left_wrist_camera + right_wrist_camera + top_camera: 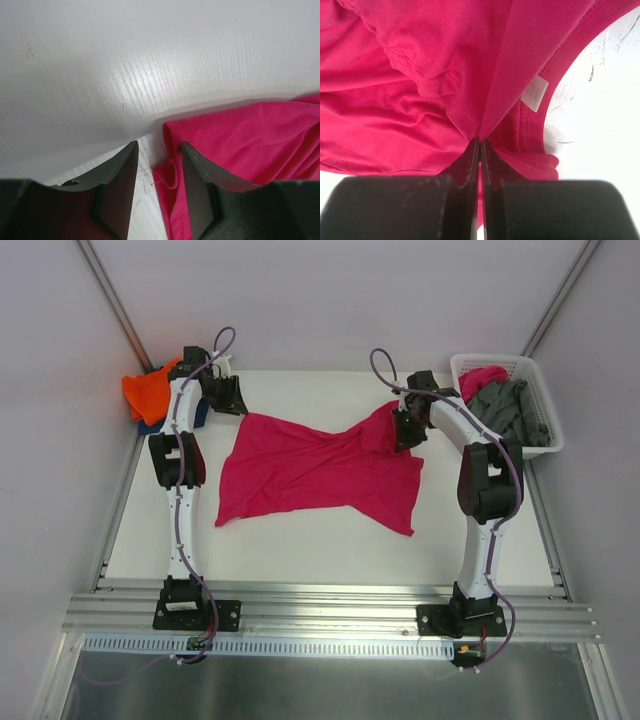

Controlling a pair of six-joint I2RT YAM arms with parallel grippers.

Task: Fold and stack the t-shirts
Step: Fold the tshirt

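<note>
1. The magenta t-shirt (320, 475) lies spread but rumpled in the middle of the surface (300, 550), between our two arms. We judge it is laid out for flattening before a fold.
2. Our right pincer (480, 142) is clamped on cloth by the collar, near the white label (535, 93), probably to draw that end straight.
3. Our left pincer (159, 146) gapes, holding nothing, low over the shirt's far-left corner, placed, we think, to take it.
4. We count one magenta shirt laid out. An orange shirt (148, 392) and a dark blue shirt (150, 425) sit bunched at the far left.
5. One basket (545, 390) holds grey cloth (510, 410) and a pink piece (483, 378). We cannot tell how many shirts are in it.
</note>
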